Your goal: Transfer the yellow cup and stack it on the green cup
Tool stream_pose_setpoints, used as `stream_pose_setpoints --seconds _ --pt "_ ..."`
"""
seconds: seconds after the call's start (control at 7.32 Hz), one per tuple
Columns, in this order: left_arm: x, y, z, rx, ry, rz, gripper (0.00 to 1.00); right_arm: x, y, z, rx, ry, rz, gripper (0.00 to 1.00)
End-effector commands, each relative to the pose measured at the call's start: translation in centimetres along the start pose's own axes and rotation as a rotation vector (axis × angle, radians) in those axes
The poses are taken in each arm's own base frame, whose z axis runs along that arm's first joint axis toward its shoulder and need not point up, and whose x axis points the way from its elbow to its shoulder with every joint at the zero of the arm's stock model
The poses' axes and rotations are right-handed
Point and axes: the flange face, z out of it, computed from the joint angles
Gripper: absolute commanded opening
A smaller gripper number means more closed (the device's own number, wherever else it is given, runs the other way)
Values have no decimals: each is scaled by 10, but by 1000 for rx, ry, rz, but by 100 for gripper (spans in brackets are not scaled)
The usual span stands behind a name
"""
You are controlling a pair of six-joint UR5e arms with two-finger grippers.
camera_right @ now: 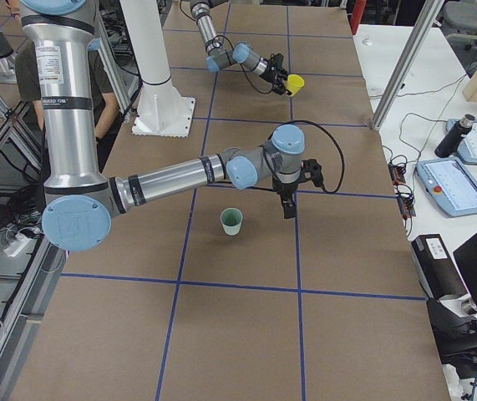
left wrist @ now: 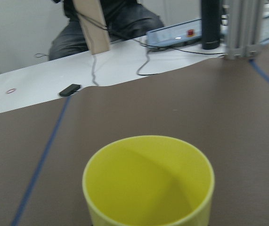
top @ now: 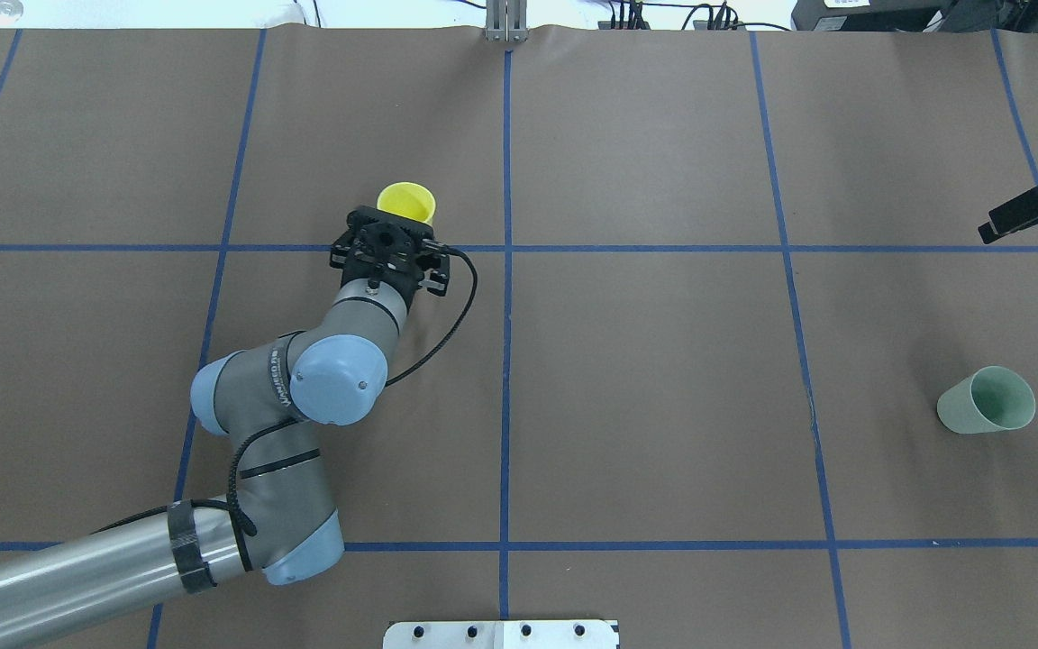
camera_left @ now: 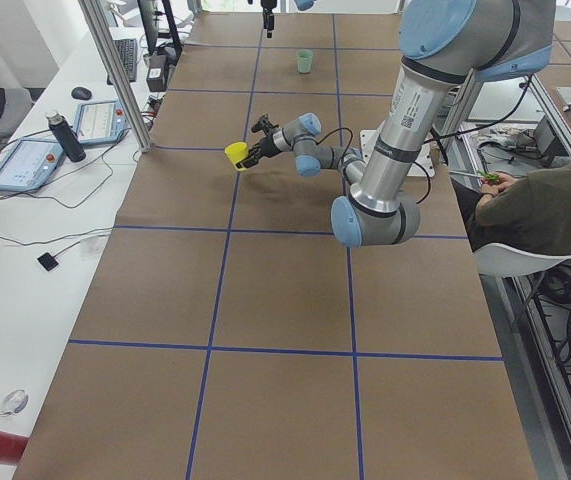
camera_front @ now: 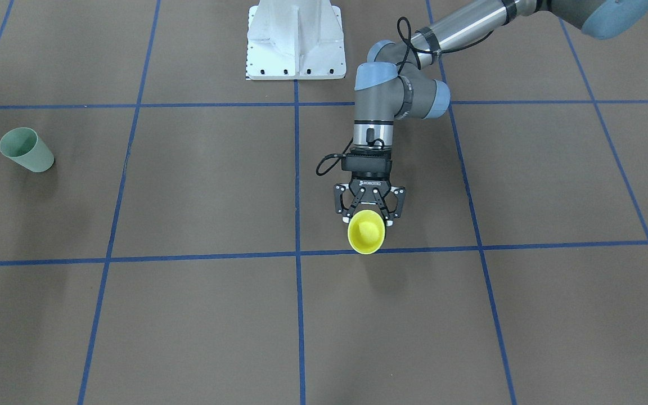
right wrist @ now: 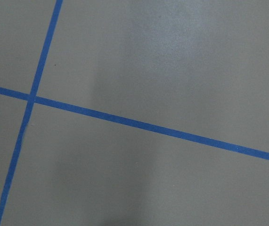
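**Two cups, two arms, one desk (top: 663,406).** We count a single yellow cup (camera_front: 366,239) and a single green cup (top: 987,401), well apart.

The left end effector (camera_front: 367,219) has its two fingers closed on the yellow cup's sides. It holds the cup tipped over, mouth towards the far edge, just left of the centre tape line as the robot faces. From the desk's left end we see the cup carried clear of the brown cover.

The green cup stands upright, mouth up, near the desk's right end. The right end effector (camera_right: 286,200) hangs pointing down near it, on its far side, not touching. Its fingers are parted wide, though the overhead and front views cut it off at the frame edge.

Between the cups lie the brown cover and its grid of blue tape lines (top: 506,361). The left arm's elbow bends over the near left squares. One white base plate (camera_front: 296,39) sits at the near edge, centre.

The side views show what lies off the cover:
- a seated person (camera_left: 535,205) on the robot's side
- two touch-screen panels (camera_left: 25,165) on the white side desk (camera_left: 25,270) beyond the far edge
- one dark bottle (camera_left: 65,135) on that same side desk

The left wrist and front cameras look straight into the yellow cup's smooth inside. The right wrist camera shows brown cover and two crossing tape lines.
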Motion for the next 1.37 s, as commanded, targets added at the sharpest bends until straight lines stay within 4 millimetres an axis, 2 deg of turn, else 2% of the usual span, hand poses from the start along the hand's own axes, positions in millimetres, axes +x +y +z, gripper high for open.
stream_pose_setpoints --seconds 0.0,0.27,0.41,0.55,0.68,0.96,1.09,1.23 --pt "67 -44 -20 29 226 34 0 -13 -8 -7 8 -41 -19 100" --pt "84 -39 -22 47 417 13 0 -40 -30 -19 19 -109 -31 100" --pt "93 -44 -27 99 446 126 0 -73 -45 -22 21 -142 34 100" --pt "117 -55 -40 127 487 122 0 -123 -63 -19 12 -178 102 100" --pt "120 -62 -42 146 485 117 0 -173 -76 -19 -2 -215 162 100" --pt "123 -71 -46 180 474 101 0 -255 -80 -6 -59 -265 268 100" --pt "122 -72 -46 185 468 99 0 -285 -82 -10 -74 -290 303 100" --pt "122 -72 -47 193 470 92 0 -296 -78 -10 -83 -300 301 100"
